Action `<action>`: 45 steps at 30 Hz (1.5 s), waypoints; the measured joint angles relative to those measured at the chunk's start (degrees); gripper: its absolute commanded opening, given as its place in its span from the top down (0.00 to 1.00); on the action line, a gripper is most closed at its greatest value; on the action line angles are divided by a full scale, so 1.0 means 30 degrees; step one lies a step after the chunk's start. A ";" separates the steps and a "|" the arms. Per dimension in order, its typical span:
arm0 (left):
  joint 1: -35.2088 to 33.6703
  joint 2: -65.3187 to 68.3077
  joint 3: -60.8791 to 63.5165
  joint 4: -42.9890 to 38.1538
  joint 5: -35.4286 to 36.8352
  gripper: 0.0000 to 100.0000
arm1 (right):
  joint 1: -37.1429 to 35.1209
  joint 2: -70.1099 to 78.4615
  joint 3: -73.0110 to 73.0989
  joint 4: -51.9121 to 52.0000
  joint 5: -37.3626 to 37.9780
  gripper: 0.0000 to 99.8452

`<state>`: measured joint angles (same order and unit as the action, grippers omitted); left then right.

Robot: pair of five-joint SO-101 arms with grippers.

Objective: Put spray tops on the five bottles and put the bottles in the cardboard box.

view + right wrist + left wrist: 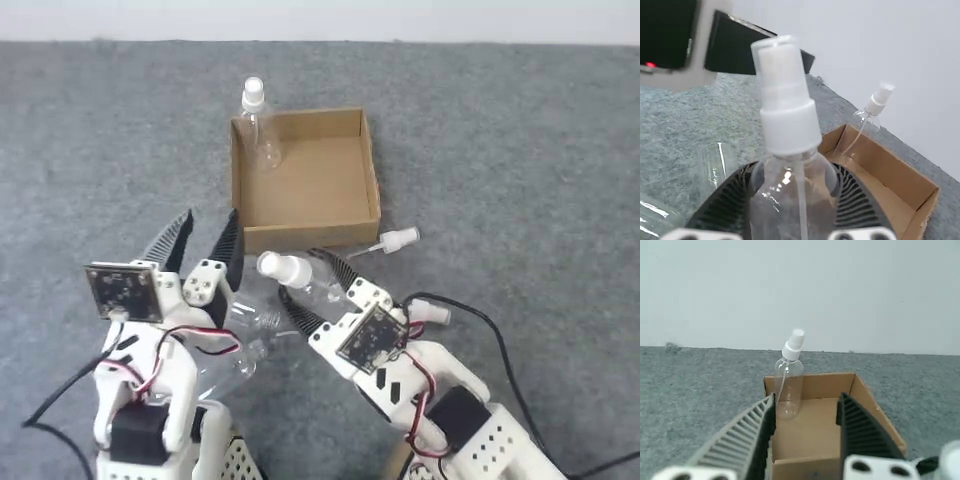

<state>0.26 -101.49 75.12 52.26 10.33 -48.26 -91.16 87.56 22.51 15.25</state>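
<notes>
The open cardboard box (363,170) lies mid-table. One clear bottle with a white spray top (258,120) stands upright in its far left corner, also seen from the left wrist (788,375) and the right wrist (867,112). My right gripper (305,278) is shut on a second capped bottle (290,270), held just in front of the box, with its white spray top (785,100) close to the camera. My left gripper (208,222) hovers open and holds nothing, in front of the box's left front corner (790,465).
Uncapped clear bottles (250,335) lie on the grey carpet between the two arms; one shows beside the held bottle (715,162). A loose spray top (395,240) lies by the box's right front corner, another (432,312) beside the right arm.
</notes>
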 measured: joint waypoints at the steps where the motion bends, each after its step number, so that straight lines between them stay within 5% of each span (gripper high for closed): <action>1: 0.0205 0.0000 0.0000 0.0000 0.0000 0.82 | -0.0088 0.0000 0.0000 0.0000 -0.0029 0.99; 16: 0.2755 0.0000 0.0469 -0.0088 -0.0029 0.82 | -0.0264 0.0000 0.0000 0.0000 -0.0176 0.99; 24: 0.4923 0.0000 0.0410 0.1201 -0.3048 0.82 | -0.0234 0.0000 0.0000 0.0000 -0.0205 0.99; 45: 0.7941 -0.0059 -0.0674 0.3399 -0.4835 0.82 | -0.0234 0.0029 0.0059 0.0029 -0.0205 0.99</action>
<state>24.09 -101.67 73.10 62.46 -4.18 -48.97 -91.08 87.74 22.59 14.64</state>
